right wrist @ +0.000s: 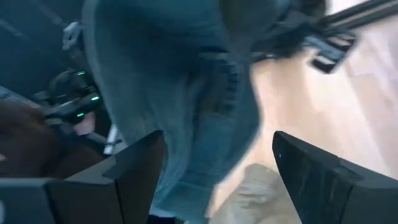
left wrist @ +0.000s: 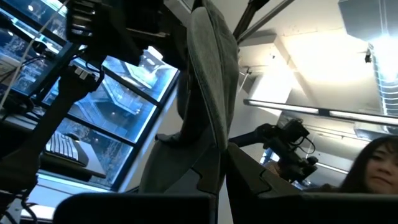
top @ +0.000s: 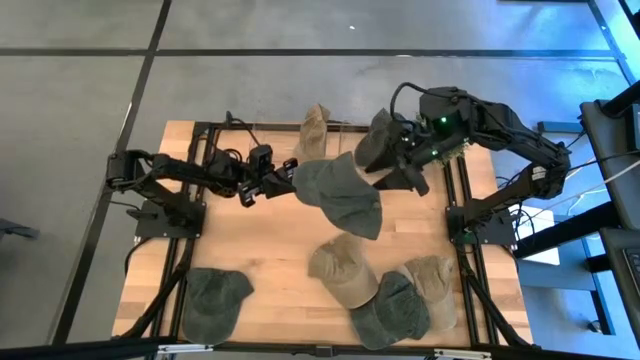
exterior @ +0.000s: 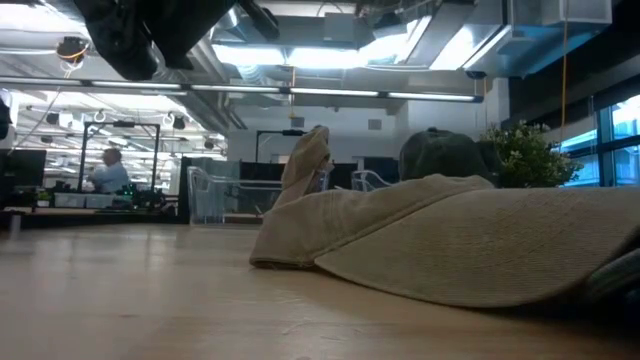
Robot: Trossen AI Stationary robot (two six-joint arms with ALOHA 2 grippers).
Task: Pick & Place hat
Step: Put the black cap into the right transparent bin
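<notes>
Hat — grey-green, hangs above table centre, its edge pinched in the closed left gripper. Right gripper beside it, jaws wide, empty. Keep the left pinch firm until the right gripper closes on the hat, then open the left. Landing spot hidden — far caps probably clear of it.

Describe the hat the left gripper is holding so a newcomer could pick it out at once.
Start at the wooden table seen from above and go to its middle, between the two dark arms. There a grey-green hat hangs off the surface, pinched at one edge by the shut left gripper, with the open right gripper close by. Every other hat lies flat or stands on the table, free of both grippers.
</notes>
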